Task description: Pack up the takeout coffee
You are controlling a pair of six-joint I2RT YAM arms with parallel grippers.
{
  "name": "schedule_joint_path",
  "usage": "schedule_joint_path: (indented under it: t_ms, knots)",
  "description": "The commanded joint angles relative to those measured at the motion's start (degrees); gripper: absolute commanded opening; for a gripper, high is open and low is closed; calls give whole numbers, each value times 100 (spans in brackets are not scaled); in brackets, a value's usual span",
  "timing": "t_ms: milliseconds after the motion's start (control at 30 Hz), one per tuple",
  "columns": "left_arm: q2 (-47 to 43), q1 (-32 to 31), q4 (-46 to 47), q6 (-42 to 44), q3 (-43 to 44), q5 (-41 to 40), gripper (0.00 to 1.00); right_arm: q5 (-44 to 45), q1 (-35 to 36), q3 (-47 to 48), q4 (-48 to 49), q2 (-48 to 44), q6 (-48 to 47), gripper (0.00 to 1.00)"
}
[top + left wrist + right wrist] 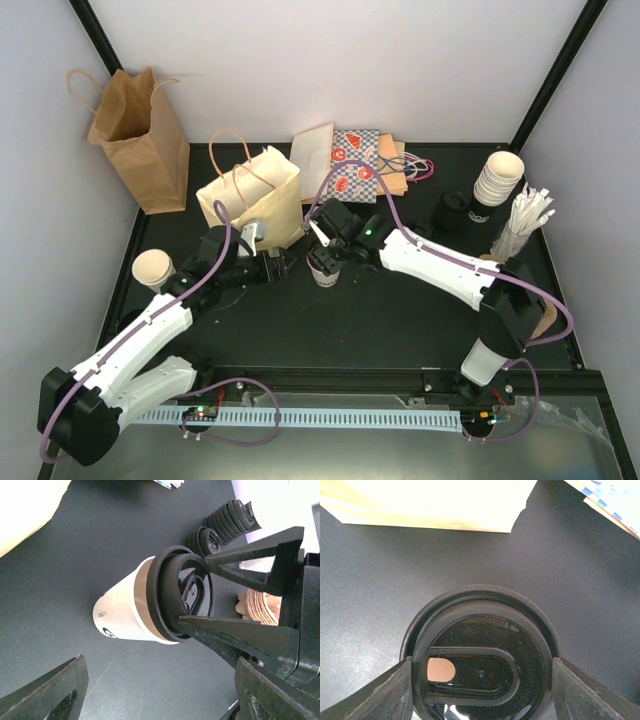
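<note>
A white paper coffee cup [322, 274] with a black lid [480, 655] stands upright on the black table, right of the cream handled bag [255, 195]. My right gripper [323, 255] reaches over it, shut on the lid's rim from both sides [481, 672]. The left wrist view shows the cup [125, 612] with the right fingers [240, 565] pinching the lid. My left gripper [270, 267] is open and empty just left of the cup, its jaws wide apart [160, 700]. A second, lidless cup [153, 269] stands at the table's left.
A brown paper bag [140, 130] stands at the back left. Patterned flat bags [360, 165] lie at the back. A stack of white cups [498, 180], black lids [460, 215], white sticks [525, 220] and brown sleeves [260, 605] sit at the right.
</note>
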Motion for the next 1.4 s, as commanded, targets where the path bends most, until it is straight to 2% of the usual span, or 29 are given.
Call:
schedule_joint_path:
  t_ms: [0, 500, 833, 1367]
  knots:
    - [75, 37, 311, -59, -67, 141, 82, 307, 61, 275, 20, 175, -126, 69]
    - [224, 54, 395, 41, -43, 133, 76, 345, 70, 451, -104, 232, -220, 69]
    - [179, 55, 402, 99, -44, 154, 77, 402, 114, 662, -396, -7, -249, 69]
    - [230, 55, 500, 133, -65, 168, 78, 368, 132, 254, -338, -156, -181, 69]
